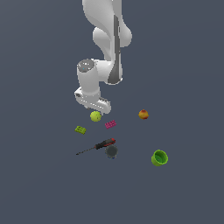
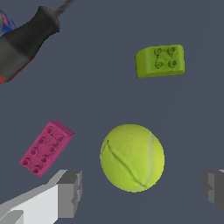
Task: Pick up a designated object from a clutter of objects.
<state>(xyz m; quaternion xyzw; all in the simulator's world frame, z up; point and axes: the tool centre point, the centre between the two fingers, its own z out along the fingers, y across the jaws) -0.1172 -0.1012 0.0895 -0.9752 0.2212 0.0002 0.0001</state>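
the tennis ball (image 2: 132, 158) sits on the dark floor with its pale seam showing, framed between the two grey fingertips (image 2: 70, 192) of the gripper (image 2: 142, 192), whose jaws stand wide apart and hold nothing. in the exterior view the ball (image 1: 96, 116) lies just under the gripper (image 1: 97, 106); whether the fingers reach its level is hard to tell there. near the ball lie a magenta brick (image 2: 46, 148) and a green brick (image 2: 160, 61), each apart from it. the red-black screwdriver (image 1: 97, 146) lies nearer the camera, with a blue can with a grey top (image 1: 111, 151) just beside its handle. a green cup (image 1: 159, 158) and a red-yellow fruit (image 1: 143, 114) sit well apart on the exterior view's right.
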